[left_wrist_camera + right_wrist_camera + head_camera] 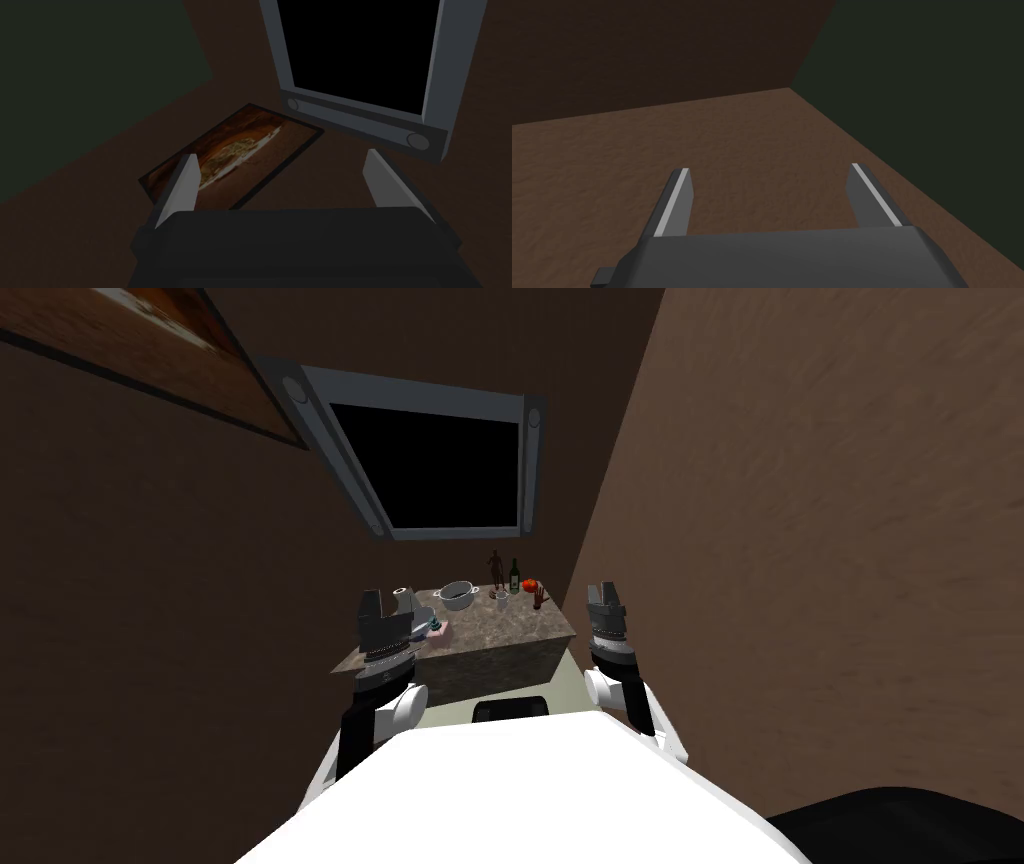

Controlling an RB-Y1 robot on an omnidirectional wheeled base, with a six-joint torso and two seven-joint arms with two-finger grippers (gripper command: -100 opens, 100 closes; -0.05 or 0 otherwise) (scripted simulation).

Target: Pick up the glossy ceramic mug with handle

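The small white mug, as far as I can make it out, stands untouched on the stone-topped table, between a two-handled white pot and a dark bottle. By my reading nothing is done yet: reaching, grasping and lifting all remain. The left gripper and right gripper are both spread, empty, and well apart from the mug. No writing is legible, not even on the bottle's label.

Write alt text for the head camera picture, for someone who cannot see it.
The left gripper and right gripper, both open, hover before a stone-topped counter holding a white pot, a small white mug and a bottle, below a grey-framed black panel.
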